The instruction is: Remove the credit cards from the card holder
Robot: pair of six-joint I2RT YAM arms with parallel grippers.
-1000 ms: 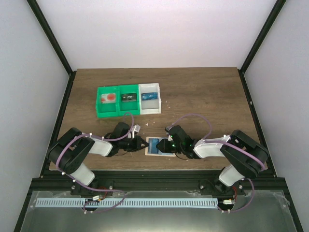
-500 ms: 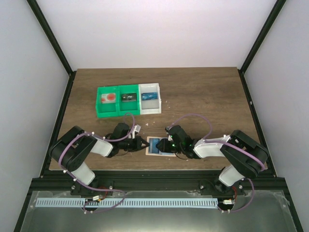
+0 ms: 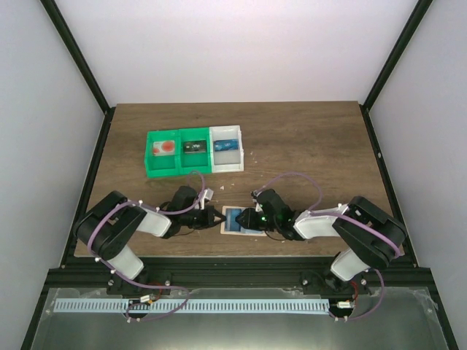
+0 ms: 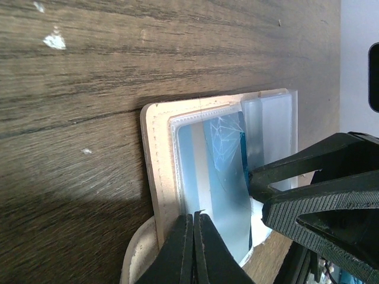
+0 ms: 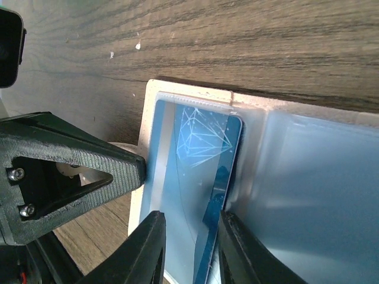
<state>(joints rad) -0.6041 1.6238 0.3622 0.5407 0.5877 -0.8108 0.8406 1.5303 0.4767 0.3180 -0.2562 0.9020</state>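
Note:
The tan card holder point(image 3: 227, 227) lies flat near the table's front edge and also shows in the left wrist view point(image 4: 155, 171) and the right wrist view point(image 5: 148, 118). A light blue credit card point(image 5: 189, 160) sits in its clear plastic sleeve and also shows in the left wrist view point(image 4: 222, 177). My left gripper point(image 4: 193, 228) is shut, its tips down on the holder's left edge by the round tab point(image 4: 135, 260). My right gripper point(image 5: 190, 225) is open. Its fingers point(image 5: 148, 248) straddle the card's end over the sleeve. In the top view the left gripper point(image 3: 217, 217) and the right gripper point(image 3: 252, 217) face each other across the holder.
Two green bins point(image 3: 155, 171) and a white bin point(image 3: 228, 168) stand side by side at the back left, holding a red item, a dark item and a small blue item. The table's front edge runs just in front of the holder. A second clear sleeve point(image 5: 320, 177) spreads to the right.

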